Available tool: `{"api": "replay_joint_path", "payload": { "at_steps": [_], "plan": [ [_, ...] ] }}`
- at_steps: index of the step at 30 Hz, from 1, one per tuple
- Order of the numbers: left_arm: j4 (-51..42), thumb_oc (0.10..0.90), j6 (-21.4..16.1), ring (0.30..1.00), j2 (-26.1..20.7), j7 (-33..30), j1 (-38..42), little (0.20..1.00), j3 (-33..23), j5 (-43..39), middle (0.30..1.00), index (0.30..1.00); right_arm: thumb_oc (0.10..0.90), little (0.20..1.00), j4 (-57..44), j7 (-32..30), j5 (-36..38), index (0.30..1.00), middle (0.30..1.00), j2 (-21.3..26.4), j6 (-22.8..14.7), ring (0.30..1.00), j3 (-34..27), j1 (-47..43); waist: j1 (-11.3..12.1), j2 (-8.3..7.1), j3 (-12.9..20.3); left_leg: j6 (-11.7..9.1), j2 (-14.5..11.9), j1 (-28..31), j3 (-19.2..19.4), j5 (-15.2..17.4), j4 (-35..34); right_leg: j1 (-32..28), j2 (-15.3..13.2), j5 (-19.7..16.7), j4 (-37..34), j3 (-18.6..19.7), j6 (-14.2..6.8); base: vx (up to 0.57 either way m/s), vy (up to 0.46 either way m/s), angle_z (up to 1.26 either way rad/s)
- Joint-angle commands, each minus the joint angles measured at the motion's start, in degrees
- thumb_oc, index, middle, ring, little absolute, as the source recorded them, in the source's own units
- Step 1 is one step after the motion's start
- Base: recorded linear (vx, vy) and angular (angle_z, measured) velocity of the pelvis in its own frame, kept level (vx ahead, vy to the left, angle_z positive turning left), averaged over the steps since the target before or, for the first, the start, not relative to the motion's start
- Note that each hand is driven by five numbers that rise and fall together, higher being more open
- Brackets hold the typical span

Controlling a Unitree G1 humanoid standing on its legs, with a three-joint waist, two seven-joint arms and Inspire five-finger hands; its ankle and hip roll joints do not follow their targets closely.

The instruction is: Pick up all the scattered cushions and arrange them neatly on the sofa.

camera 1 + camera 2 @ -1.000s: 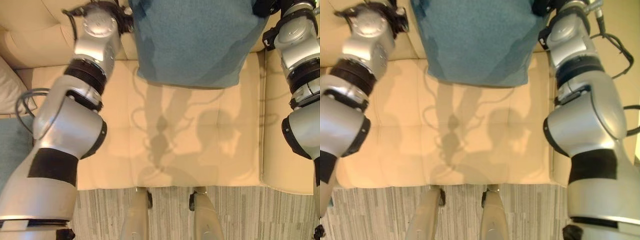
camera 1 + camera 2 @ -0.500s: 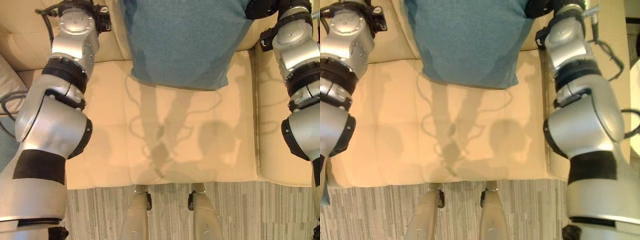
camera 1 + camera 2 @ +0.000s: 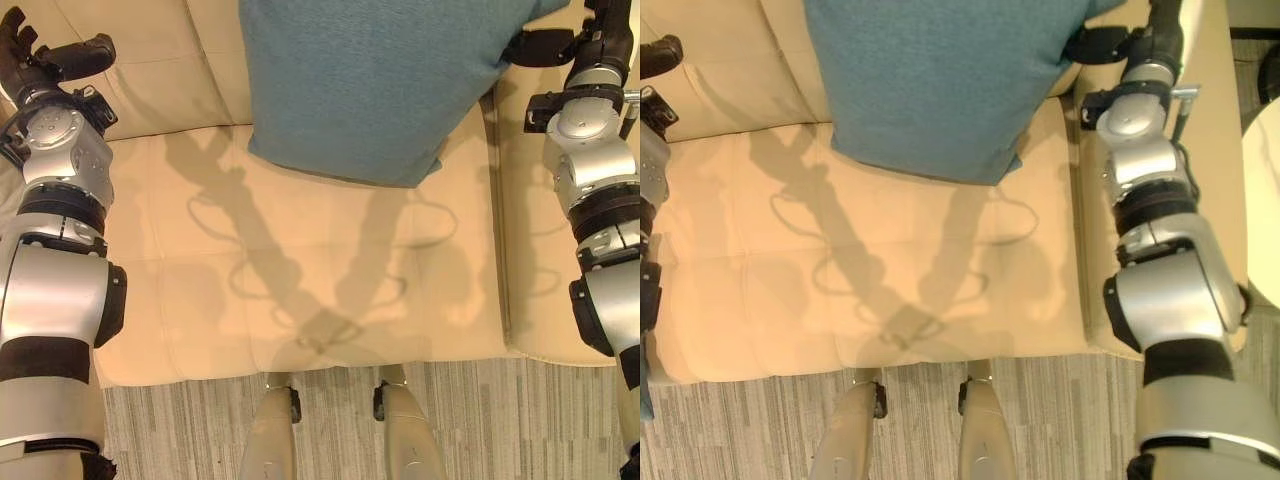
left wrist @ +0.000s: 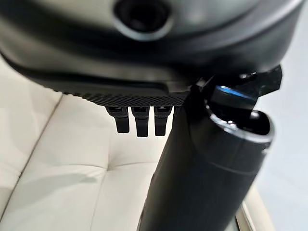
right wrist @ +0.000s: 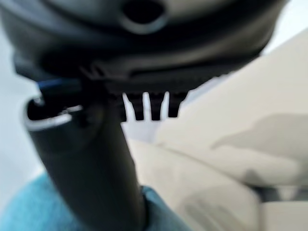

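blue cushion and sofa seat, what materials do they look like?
Blue cushion: looks like woven fabric, matte, with a fine speckled weave and no shine; soft fill judging by its rounded edge.
Sofa seat: looks like cream leather or faux leather, which one cannot be told; smooth, faint sheen, stitched seams pulling it into tufted panels.

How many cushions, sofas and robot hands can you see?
Blue cushion: 1
Cream sofa: 1
Robot hands: 2, the left hand and the right hand
Total: 4
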State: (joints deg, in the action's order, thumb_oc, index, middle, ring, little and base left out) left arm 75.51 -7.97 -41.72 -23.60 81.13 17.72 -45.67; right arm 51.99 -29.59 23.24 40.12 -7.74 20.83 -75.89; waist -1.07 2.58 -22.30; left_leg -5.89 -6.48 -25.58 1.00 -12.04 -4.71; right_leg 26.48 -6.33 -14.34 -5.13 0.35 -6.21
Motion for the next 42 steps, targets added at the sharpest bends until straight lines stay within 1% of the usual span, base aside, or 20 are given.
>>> {"api": "replay_joint_path", "payload": {
  "at_steps": [1,6,13,19,21,23,24,25,26,28,29,30,34,35,36,37,38,40,41,42],
  "plan": [
    [0.19,0.800,-6.78,0.900,0.75,-2.44,3.43,0.900,2.45,4.98,0.900,0.900,0.800,0.900,-3.85,-2.24,16.54,0.900,0.900,4.01,-17.43,0.900,-6.69,-1.43,-0.67,3.46,4.69,-1.80,-1.50,3.49,-1.50,5.48,1.24,-7.91,-3.95,14.14,4.98,1.66,-6.25,0.05,-0.031,0.12],
    [0.46,0.800,-6.22,0.900,2.02,-1.03,3.48,0.900,3.55,3.80,0.900,0.900,0.800,0.900,-4.17,5.92,33.02,0.900,0.900,1.78,-21.60,0.900,-9.91,-1.36,-0.58,3.25,5.24,-2.10,-1.54,3.69,-1.46,5.17,1.32,-8.33,-3.90,14.05,5.07,1.37,-6.19,0.02,-0.012,0.06],
    [-0.54,0.800,-5.44,0.900,1.93,1.63,2.58,0.900,4.83,3.81,0.900,0.900,0.800,0.900,1.30,11.07,38.55,0.900,0.900,6.22,-18.20,0.900,-8.22,-2.35,-0.03,3.15,5.45,-2.36,-1.84,4.66,-1.35,5.31,1.53,-9.52,-3.88,14.24,5.22,0.36,-6.41,0.00,-0.008,0.01],
    [-4.15,0.800,-6.52,0.900,-1.03,2.84,-2.93,0.900,0.44,1.11,0.900,0.900,0.800,0.900,-1.26,12.24,38.11,0.900,0.900,11.43,-18.72,0.900,-12.05,3.45,0.03,2.92,5.73,-2.30,-2.13,5.49,-1.66,5.80,1.97,-10.53,-3.73,14.89,5.83,-0.20,-6.37,0.01,-0.020,0.03],
    [-9.21,0.800,-7.69,0.900,-2.20,3.48,-10.52,0.900,-4.82,0.20,0.900,0.900,0.800,0.900,-7.21,12.52,33.59,0.900,0.900,14.17,-18.09,0.900,-15.46,11.56,-0.03,2.64,5.70,-2.18,-2.28,6.13,-1.68,6.23,2.34,-11.07,-3.70,15.28,6.49,-0.47,-6.27,0.02,-0.014,0.04],
    [-20.66,0.800,-9.06,0.900,-3.95,3.20,-25.81,0.900,-12.71,4.29,0.900,0.900,0.800,0.900,-18.23,11.58,21.53,0.900,0.900,16.38,-15.91,0.900,-21.84,28.43,-0.13,1.80,6.20,-1.85,-2.38,7.10,-1.65,6.95,3.11,-12.07,-3.68,15.61,7.25,-0.60,-6.19,0.02,-0.004,0.04],
    [-29.32,0.800,-9.61,0.900,-3.19,4.15,-42.30,0.900,-21.25,7.85,0.900,0.900,0.800,0.900,-29.02,12.30,10.83,0.900,0.900,15.57,-13.82,0.900,-32.09,47.86,-0.73,1.00,6.81,-1.35,-2.62,7.68,-1.48,7.20,4.13,-12.43,-3.83,15.02,7.89,-0.45,-6.19,0.08,0.037,0.01],
    [-32.11,0.800,-9.61,0.900,-1.90,4.97,-50.08,0.900,-25.54,9.59,0.900,0.900,0.800,0.900,-32.20,12.66,5.70,0.900,0.900,14.73,-12.81,0.900,-36.87,57.16,-1.06,0.40,7.58,-1.20,-2.66,9.18,-1.34,8.42,4.48,-13.78,-4.26,15.76,8.19,-0.67,-6.36,0.10,0.037,-0.02],
    [-32.63,0.800,-9.44,0.900,-1.66,4.82,-50.55,0.900,-25.39,9.76,0.900,0.900,0.800,0.900,-33.02,12.52,5.46,0.900,0.900,14.46,-12.51,0.900,-37.55,58.35,-0.82,0.37,8.10,-1.23,-2.63,9.50,-1.31,8.87,4.24,-14.08,-4.32,16.16,7.99,-0.75,-6.40,0.16,0.087,-0.08],
    [-35.24,0.800,-9.39,0.900,2.22,6.72,-65.61,0.900,-33.10,12.47,0.900,0.900,0.800,0.900,-38.56,13.75,2.01,0.900,0.900,6.05,-11.65,0.900,-49.98,75.06,-2.07,-0.38,9.79,-0.71,-2.46,11.68,-1.02,10.43,6.00,-16.14,-5.12,16.15,9.03,-0.64,-6.63,0.12,0.105,-0.11],
    [-35.59,0.800,-9.28,0.900,2.36,6.65,-66.00,0.900,-32.89,12.58,0.900,0.900,0.800,0.900,-39.21,13.71,1.87,0.900,0.900,5.73,-11.40,0.900,-50.40,75.94,-1.92,-0.44,10.04,-0.72,-2.39,12.28,-1.02,11.15,5.90,-16.74,-5.24,16.81,8.97,-0.78,-6.69,0.15,0.139,-0.01],
    [-39.52,0.800,-9.48,0.900,5.65,10.18,-76.20,0.900,-37.63,13.81,0.900,0.900,0.800,0.900,-40.10,14.46,-4.51,0.900,0.900,1.99,-9.13,0.900,-57.54,85.22,-2.41,-0.54,11.24,-0.14,-1.63,13.88,-0.98,12.44,7.57,-18.68,-6.24,16.49,9.93,-0.82,-7.04,0.14,0.101,0.01],
    [-35.91,0.800,-9.42,0.900,8.66,13.74,-83.29,0.900,-39.47,14.63,0.900,0.900,0.800,0.900,-36.57,14.98,-3.39,0.900,0.900,-4.42,-8.54,0.900,-60.21,88.20,-3.01,-0.20,13.79,0.72,0.09,17.09,0.36,15.55,8.90,-21.37,-8.42,14.08,9.36,-0.84,-8.52,0.07,0.210,-0.03],
    [-34.41,0.800,-9.17,0.900,10.70,15.11,-86.34,0.900,-39.58,15.45,0.900,0.900,0.800,0.900,-33.63,15.12,-4.35,0.900,0.900,-6.45,-7.33,0.900,-59.15,87.09,-2.92,0.37,14.56,0.77,0.76,18.36,2.03,15.97,9.05,-20.77,-10.11,6.90,8.80,-1.38,-8.79,-0.04,0.175,-0.18],
    [-34.45,0.800,-9.23,0.900,10.76,15.19,-86.58,0.900,-39.74,15.42,0.900,0.900,0.800,0.900,-33.61,15.00,-4.44,0.900,0.900,-6.40,-7.33,0.900,-58.91,87.03,-2.73,0.37,14.49,0.80,0.66,18.68,2.41,16.04,8.95,-21.03,-10.01,6.49,8.29,-1.08,-8.79,-0.20,0.275,-0.32],
    [-29.58,0.800,-8.28,0.900,12.19,15.30,-85.76,0.900,-38.17,15.57,0.900,0.900,0.800,0.900,-29.23,13.57,-3.96,0.900,0.900,-8.22,-7.59,0.900,-54.27,83.99,-1.32,1.44,13.80,1.29,0.60,19.97,4.92,16.16,9.51,-20.64,-11.12,6.95,10.00,-6.33,-8.79,-0.18,0.189,-0.38],
    [-29.36,0.800,-8.38,0.900,12.12,15.36,-85.54,0.900,-38.22,15.53,0.900,0.900,0.800,0.900,-29.03,13.55,-3.92,0.900,0.900,-8.17,-7.71,0.900,-54.20,83.74,-1.38,1.34,13.61,1.33,0.69,19.89,4.93,15.85,9.47,-20.52,-11.21,6.76,10.04,-6.27,-8.79,-0.26,0.255,-0.60],
    [-24.90,0.800,-7.20,0.900,13.00,15.35,-84.98,0.900,-37.26,16.00,0.900,0.900,0.800,0.900,-25.15,14.55,-1.34,0.900,0.900,-11.75,-7.44,0.900,-50.30,81.53,-0.04,1.31,13.35,2.43,1.29,19.98,6.12,15.31,9.98,-22.83,-9.16,12.20,14.96,-9.60,-8.04,-0.27,0.152,-0.55],
    [-22.31,0.800,-6.56,0.900,13.44,16.10,-85.24,0.900,-36.65,15.57,0.900,0.900,0.800,0.900,-22.38,15.34,0.76,0.900,0.900,-13.04,-7.70,0.900,-48.45,80.33,0.56,0.97,13.60,3.15,1.98,19.54,6.51,14.31,10.19,-24.36,-7.04,14.49,19.00,-9.44,-7.64,-0.40,0.186,-0.35],
    [-18.79,0.800,-6.06,0.900,14.93,16.61,-85.78,0.900,-34.36,17.31,0.900,0.900,0.800,0.900,-18.57,16.08,2.29,0.900,0.900,-14.94,-7.46,0.900,-44.65,78.44,2.15,0.57,14.87,4.17,3.12,19.13,6.75,12.93,10.39,-27.59,-2.20,18.01,23.94,-7.17,-6.71,-0.37,0.157,-0.23]
  ]
}}
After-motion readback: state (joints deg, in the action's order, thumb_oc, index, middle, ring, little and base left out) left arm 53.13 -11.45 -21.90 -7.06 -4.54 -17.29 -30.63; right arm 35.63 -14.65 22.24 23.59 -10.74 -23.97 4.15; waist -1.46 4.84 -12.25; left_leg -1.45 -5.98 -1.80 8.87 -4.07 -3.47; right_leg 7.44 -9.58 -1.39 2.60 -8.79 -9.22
